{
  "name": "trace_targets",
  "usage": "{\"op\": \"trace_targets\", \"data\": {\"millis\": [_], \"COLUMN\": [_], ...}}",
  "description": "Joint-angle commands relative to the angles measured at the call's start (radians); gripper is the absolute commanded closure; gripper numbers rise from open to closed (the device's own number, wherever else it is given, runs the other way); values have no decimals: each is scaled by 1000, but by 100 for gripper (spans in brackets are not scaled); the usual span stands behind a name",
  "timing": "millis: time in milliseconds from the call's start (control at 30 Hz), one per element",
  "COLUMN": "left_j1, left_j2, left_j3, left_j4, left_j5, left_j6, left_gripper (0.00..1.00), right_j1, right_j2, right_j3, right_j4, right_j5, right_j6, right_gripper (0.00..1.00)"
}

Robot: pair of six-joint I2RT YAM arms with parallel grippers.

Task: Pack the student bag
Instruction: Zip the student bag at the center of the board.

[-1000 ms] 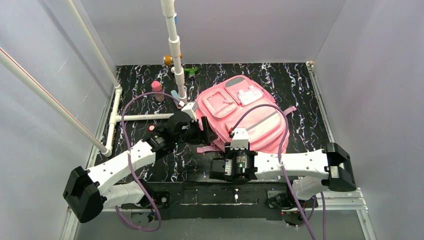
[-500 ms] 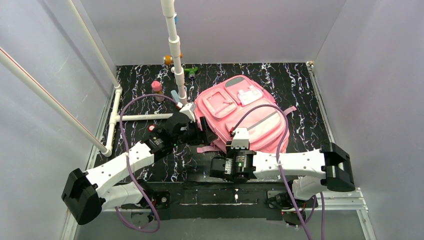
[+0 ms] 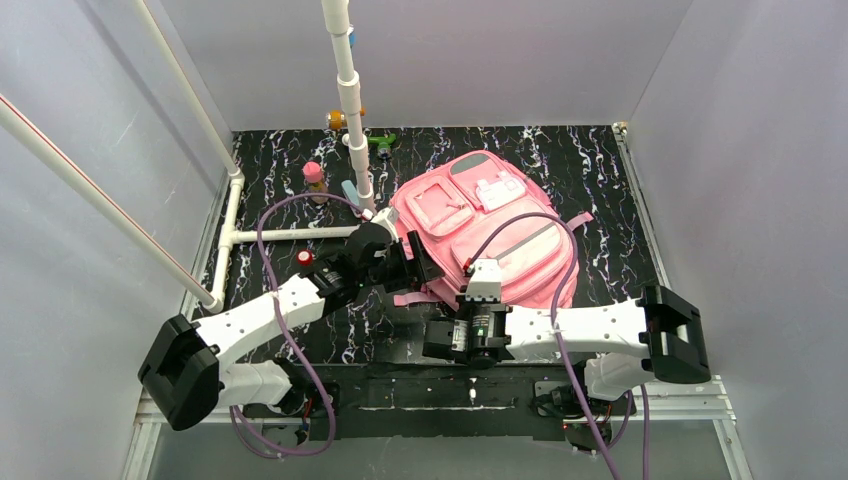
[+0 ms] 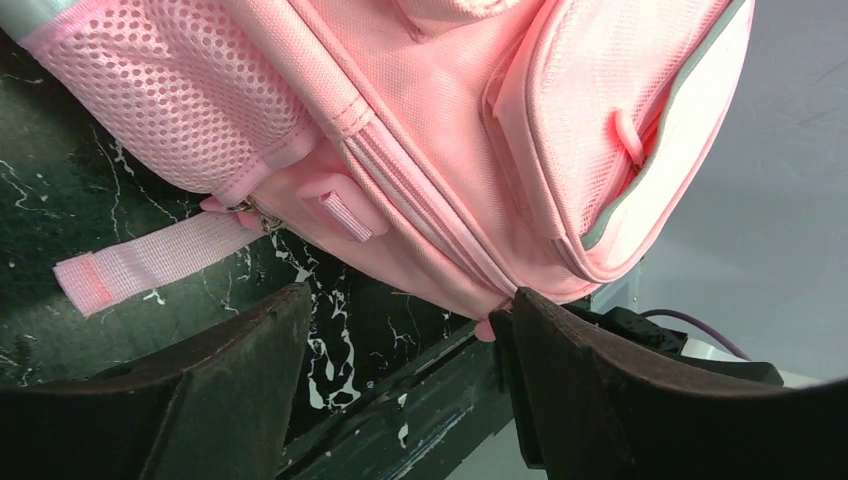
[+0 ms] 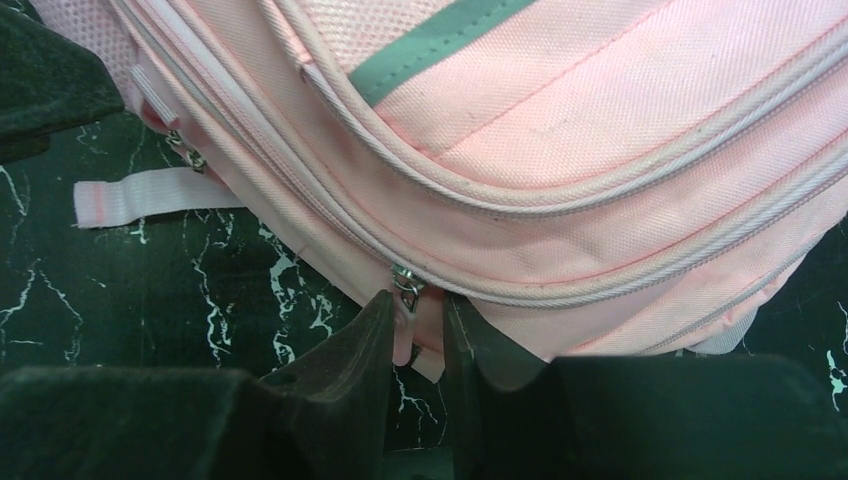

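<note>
Closing on the zip pull [image 5: 404, 335] on the near seam of the bag [image 3: 490, 230], the right gripper [image 5: 418, 305] has its jaws almost together. The left gripper [image 4: 408, 310] holds its jaws spread, a bag corner just ahead of them. Soft, floppy cloth, I'd judge: grip the pull.

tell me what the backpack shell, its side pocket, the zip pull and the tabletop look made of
Backpack shell: pink woven fabric, probably nylon or polyester; a fine matte weave shows.
Side pocket: open mesh, regular holes.
Zip pull: shiny metal clip with a pink tab, rubber or plastic unclear.
Tabletop: black with white veins, marble-look, likely a printed sheet.
</note>
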Motion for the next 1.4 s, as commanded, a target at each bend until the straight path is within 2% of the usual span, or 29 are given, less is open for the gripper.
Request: {"op": "trace_targets", "data": {"millis": [0,200,233,300,433,567,667,733,800,933,1100,1200,1333,1367], "left_j1": [2,3,3,3,-5,-15,-20,-18,-11,49,154,186,208,226], "left_j2": [16,43,54,85,172,266,321,343,349,364,394,377,400,413], "left_j3": [6,11,16,33,77,132,163,181,202,240,296,312,387,408], "left_j4": [55,57,62,61,68,69,78,78,77,68,34,-6,-129,-157], "left_j5": [29,15,15,22,49,40,31,14,-15,-16,85,133,162,223], "left_j6": [-45,-64,-64,-72,-109,-98,-82,-40,37,228,384,458,631,661], "left_gripper": [28,30,30,30,29,27,29,39,54,98,100,100,100,100], "right_j1": [-4,-4,-4,-4,-4,-4,-3,-4,-4,-4,-4,-4,-11,-12], "right_j2": [-51,-34,-33,-41,-118,-234,-291,-309,-321,-377,-481,-532,-475,-458], "right_j3": [-49,-61,-66,-72,-101,-183,-214,-212,-200,-191,-230,-259,-185,-166], "right_j4": [38,52,55,70,153,407,512,516,472,323,142,184,-69,-118], "right_j5": [11,38,49,72,85,20,-21,-47,-60,-88,-165,-207,-102,-83], "right_j6": [20,4,-4,-42,-174,-436,-550,-591,-602,-607,-545,-547,-328,-293], "right_gripper": [68,80,83,99,99,99,99,99,99,99,99,99,99,99]}}
